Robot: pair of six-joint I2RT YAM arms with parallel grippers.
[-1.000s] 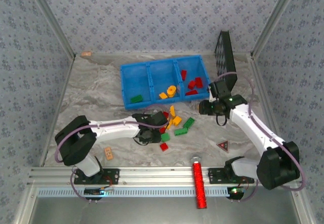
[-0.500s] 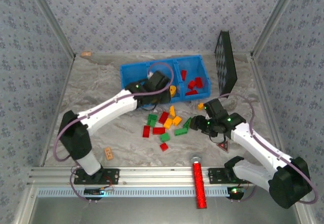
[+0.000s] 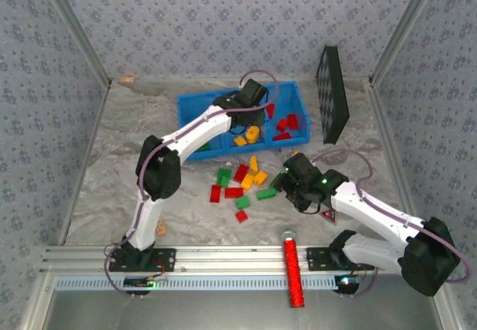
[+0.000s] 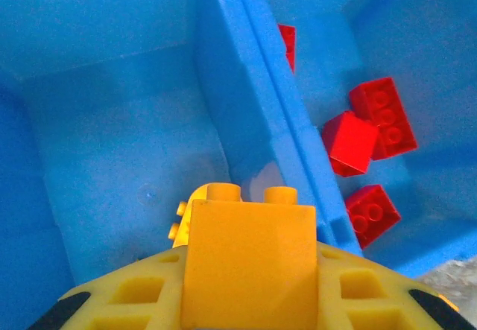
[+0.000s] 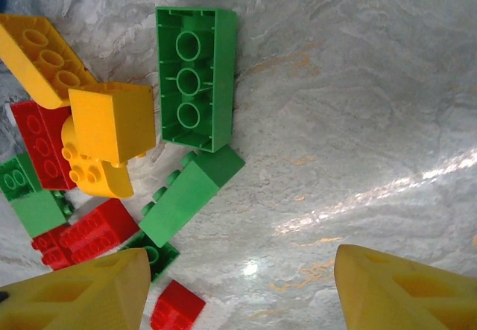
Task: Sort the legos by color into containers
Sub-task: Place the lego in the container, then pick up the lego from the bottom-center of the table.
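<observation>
Since the orange-yellow brick (image 4: 250, 263) is pinched between the narrowed fingers of the left gripper (image 4: 250, 300), studs pointing toward the top of the left wrist view, what matters for the drop is what lies beneath it. It hangs over the middle compartment (image 4: 112, 159) of the blue tray (image 3: 195, 100), just left of the divider (image 4: 253, 106). Another orange-yellow piece peeks out from behind its left edge. Red bricks (image 4: 373, 121) lie beyond the divider, at the right of that frame, so drifting that way would put the colour in the wrong bin. Letting go where it hangs looks right to me.

Lower in the top view, at centre frame, the loose bricks (image 3: 242, 185) are scattered on the table (image 3: 119, 166), close to the tray's front edge. The right gripper (image 5: 242, 289) hovers at the right edge of the scatter, fingers wide with nothing between them, and it is much the nearer arm.

In the right wrist view the long green brick (image 5: 195, 77) lies hollow side up, toward the upper left of the fingers. Its long axis runs up and down the frame, so I judge the fingers would close across its short width.
</observation>
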